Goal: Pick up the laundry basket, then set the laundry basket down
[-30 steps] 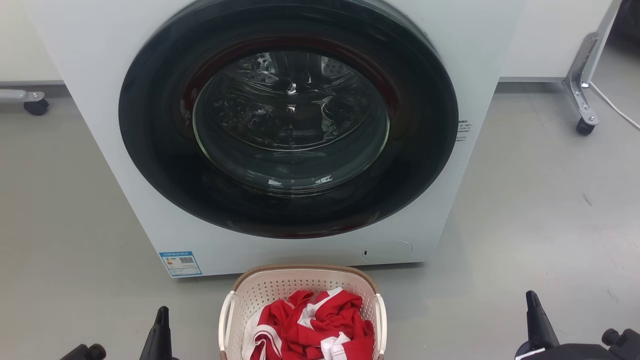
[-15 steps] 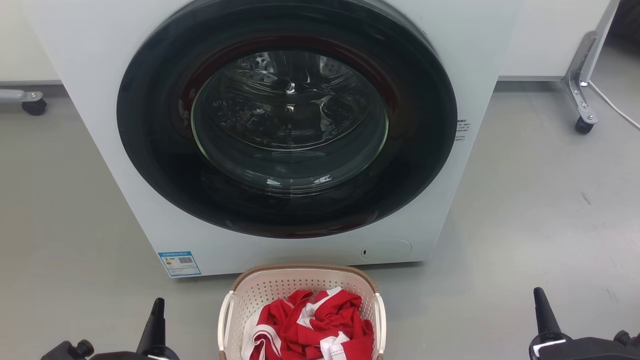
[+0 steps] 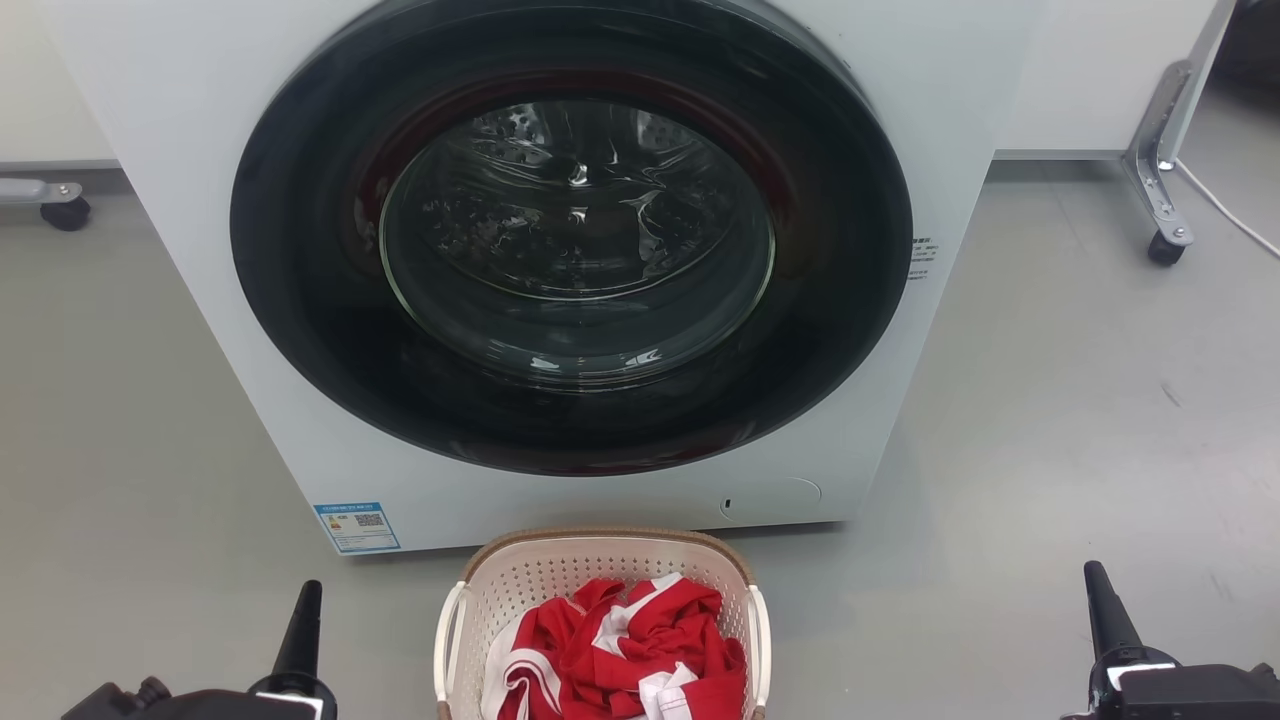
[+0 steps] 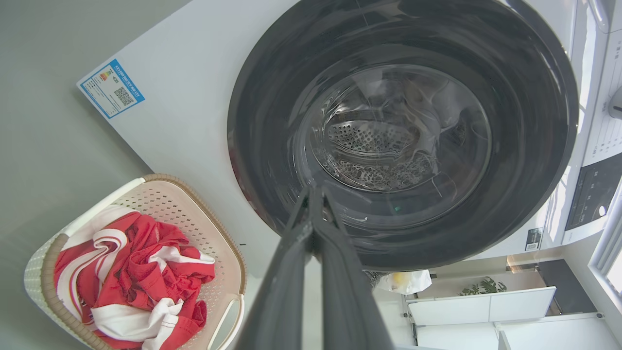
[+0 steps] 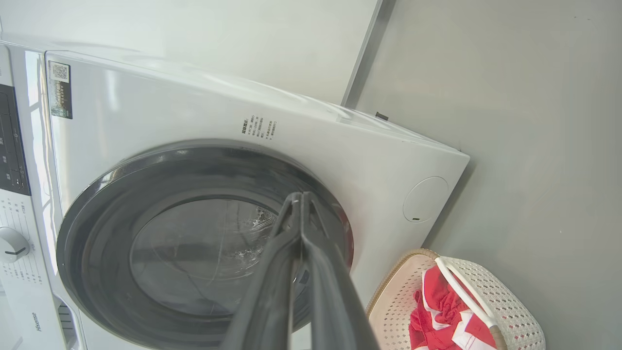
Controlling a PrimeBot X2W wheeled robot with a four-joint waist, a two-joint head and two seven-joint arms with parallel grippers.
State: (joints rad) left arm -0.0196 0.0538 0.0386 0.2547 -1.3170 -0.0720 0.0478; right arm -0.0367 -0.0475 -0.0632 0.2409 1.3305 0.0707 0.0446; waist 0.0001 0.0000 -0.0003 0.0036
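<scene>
**Head view.** The laundry basket [image 3: 560, 575] stands on the grey floor [image 3: 1050, 400] at the bottom centre of the frame, just in front of the washing machine [image 3: 180, 150]. Its brown rim lies near the machine's lower edge, and whether the two touch cannot be told. A crumpled red and white garment [image 3: 630, 650] lies inside the basket, and a white handle [image 3: 447, 640] runs along each side. The left gripper [image 3: 308, 592] rises from the lower left corner and the right gripper [image 3: 1093, 572] from the lower right corner. Each is well apart from the basket, with bare floor between. The machine's round dark door [image 3: 300, 300] is closed and sits in the upper middle of the frame. A blue label [image 3: 357, 526] marks the lower left corner of the machine's front. A metal leg [image 3: 1160, 170] with a caster stands at the upper right.

**Left wrist view.** The left gripper [image 4: 312, 192] has its two fingers pressed together at the tips, clenched on nothing, in front of the door [image 4: 272, 97]. The basket [image 4: 189, 204] lies at the lower left of the frame, beside the machine's front.

**Right wrist view.** The right gripper [image 5: 301, 197] is likewise closed tip to tip and empty. The basket [image 5: 515, 311] appears at the lower right corner, near the machine's [image 5: 340, 146] lower corner.
</scene>
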